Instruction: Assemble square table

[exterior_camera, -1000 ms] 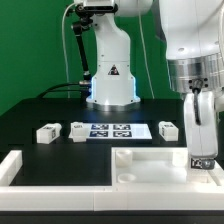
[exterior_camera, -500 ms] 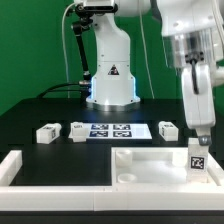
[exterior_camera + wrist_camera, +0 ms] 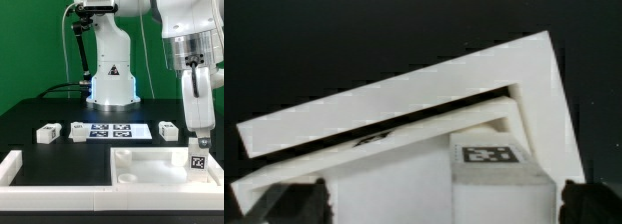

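The square tabletop [image 3: 150, 168] is white plastic with a raised rim and small round, cup-like sockets at its corners. It lies flat on the black table, just inside the low white fence [image 3: 60, 185], towards the exterior view's right.

There are four legs, all short white blocks bearing black-and-white tags. One leg [image 3: 198, 160] stands upright at the tabletop's near corner on the exterior view's right, its tag facing the camera. The other three lie loose farther back: two [image 3: 46, 132] [image 3: 78, 130] side by side beside the marker board [image 3: 115, 130], and the third [image 3: 168, 129] on the board's other side.

The gripper [image 3: 198, 138] hangs straight over the upright leg. In the wrist view its dark fingers [image 3: 292, 203] flank the leg's top, with the jaws open much wider than the leg. They do not grip it.
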You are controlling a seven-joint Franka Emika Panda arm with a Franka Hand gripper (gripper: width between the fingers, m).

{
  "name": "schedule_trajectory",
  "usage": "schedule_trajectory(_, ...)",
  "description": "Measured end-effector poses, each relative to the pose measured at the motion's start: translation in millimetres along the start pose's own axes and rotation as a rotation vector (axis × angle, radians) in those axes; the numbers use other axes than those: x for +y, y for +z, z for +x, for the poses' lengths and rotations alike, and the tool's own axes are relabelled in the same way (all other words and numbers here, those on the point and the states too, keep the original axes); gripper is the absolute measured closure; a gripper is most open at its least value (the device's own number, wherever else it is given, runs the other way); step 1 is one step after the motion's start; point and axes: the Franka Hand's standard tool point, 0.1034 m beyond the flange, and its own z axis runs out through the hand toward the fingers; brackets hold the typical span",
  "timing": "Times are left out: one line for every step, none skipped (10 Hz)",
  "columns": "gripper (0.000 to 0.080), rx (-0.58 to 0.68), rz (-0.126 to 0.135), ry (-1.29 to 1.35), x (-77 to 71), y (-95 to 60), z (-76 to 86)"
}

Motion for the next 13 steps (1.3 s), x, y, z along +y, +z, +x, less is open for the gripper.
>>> schedule_trajectory(0.0151, 0.001, 0.002, -0.016, 3.7, 1.5, -3.5)
schedule_trajectory(0.0151, 0.005, 0.011, -0.102, 15.4, 1.0, -3.0)
schedule_trajectory(0.0151, 0.010, 0.010, -0.134, 30.8, 1.0, 0.0)
schedule_trajectory(0.0151, 0.017, -0.012, -0.258, 52.6, 0.6, 2.8)
schedule_trajectory(0.0151, 0.027, -0.036, -0.389, 73.3, -1.1, 4.2)
schedule_trajectory(0.0151, 0.048, -0.061, -0.472, 82.9, -1.6, 1.2)
schedule_trajectory(0.0151, 0.066, -0.066, -0.585, 85.0, -0.7, -1.4)
schedule_trajectory(0.0151, 0.060, -0.066, -0.622, 83.7, -0.4, 0.3)
schedule_trajectory(0.0151, 0.059, -0.069, -0.711, 83.3, -0.4, 1.1)
schedule_trajectory(0.0151, 0.057, -0.071, -0.779, 83.4, -0.4, 0.9)
schedule_trajectory(0.0151, 0.055, -0.073, -0.823, 83.4, -0.3, 1.0)
schedule_trajectory(0.0151, 0.052, -0.074, -0.906, 84.0, 0.4, 0.9)
schedule_trajectory(0.0151, 0.053, -0.077, -0.987, 90.4, 5.4, 1.6)
